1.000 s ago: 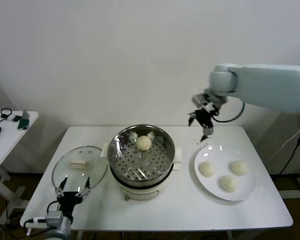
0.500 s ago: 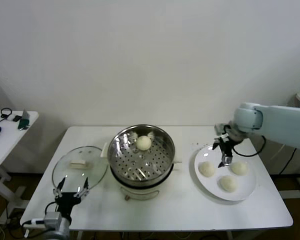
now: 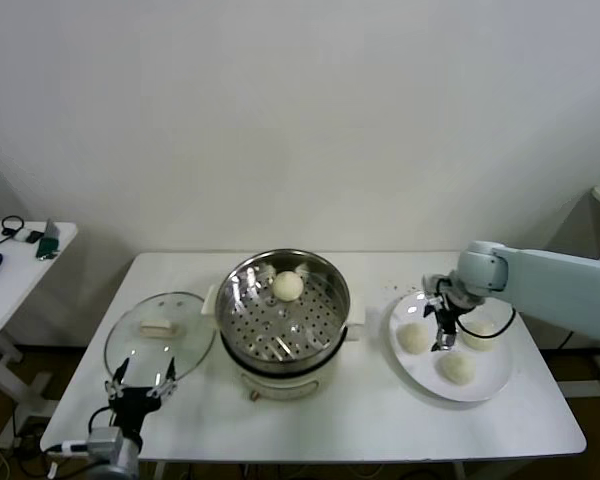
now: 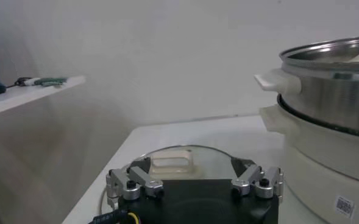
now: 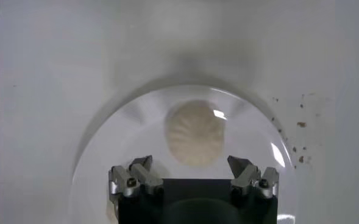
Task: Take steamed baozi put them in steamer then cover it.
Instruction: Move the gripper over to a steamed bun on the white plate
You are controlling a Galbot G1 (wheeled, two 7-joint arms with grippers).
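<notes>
White worktop [image 3: 360, 410] carries the steamer [image 3: 283, 305] with one baozi [image 3: 287, 286] already inside, a white plate [image 3: 495, 385] with three more, and the cover [image 3: 158, 330] lying flat left of the pot. Step in hand looks like fetching bun two: right hand [image 3: 443, 322], fingers spread and empty, hangs over the plate above the leftmost baozi [image 5: 195, 133], and should need to drop lower and close. Left hand [image 3: 140, 392] idles released near the cover.

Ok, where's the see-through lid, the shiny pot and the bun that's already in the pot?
cover [image 3: 158, 335], head view, on its glass beside the cream handle.
steamer [image 3: 283, 322], head view, on its perforated bottom.
steamed baozi [image 3: 288, 286], head view, on the bun's top.
</notes>
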